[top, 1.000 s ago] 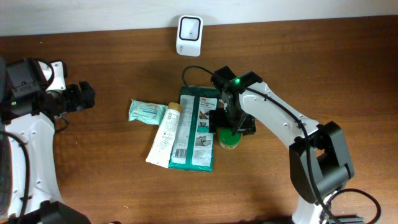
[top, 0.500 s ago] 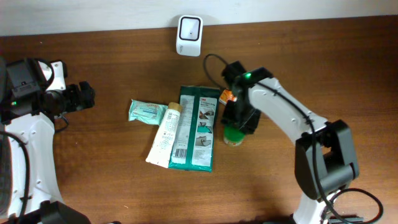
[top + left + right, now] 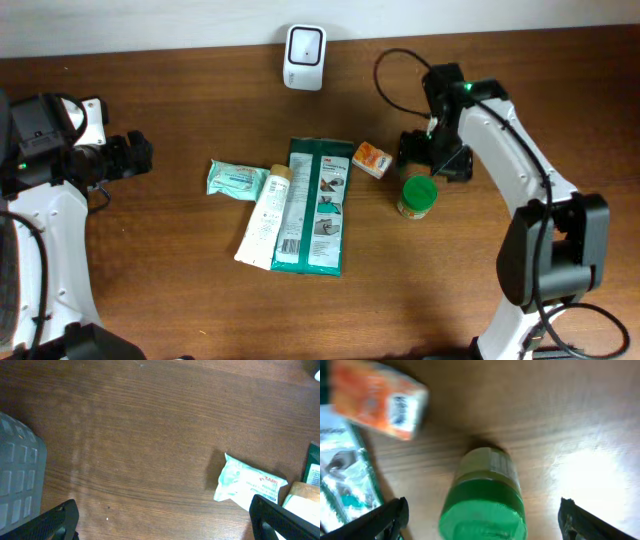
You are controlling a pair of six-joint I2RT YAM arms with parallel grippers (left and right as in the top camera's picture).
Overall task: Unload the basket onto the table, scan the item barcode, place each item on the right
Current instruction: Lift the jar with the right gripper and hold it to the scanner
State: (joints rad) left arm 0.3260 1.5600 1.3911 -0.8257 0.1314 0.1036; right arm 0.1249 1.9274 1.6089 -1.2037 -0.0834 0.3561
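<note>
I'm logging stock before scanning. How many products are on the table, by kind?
Soft packs: 2
Tube: 1
Small orange box: 1
Green-lidded jar: 1
Total: 5

Top-down overhead, close wrists, shared jar [image 3: 418, 195]

Brown wooden table [image 3: 150, 290], perhaps white wall [image 3: 150, 25] behind

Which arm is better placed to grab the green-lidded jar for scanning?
Right. Its open gripper sits just beside the green-lidded jar, and the jar shows between its fingers in the wrist view. The left gripper is at the table's far left, well away from it.
</note>
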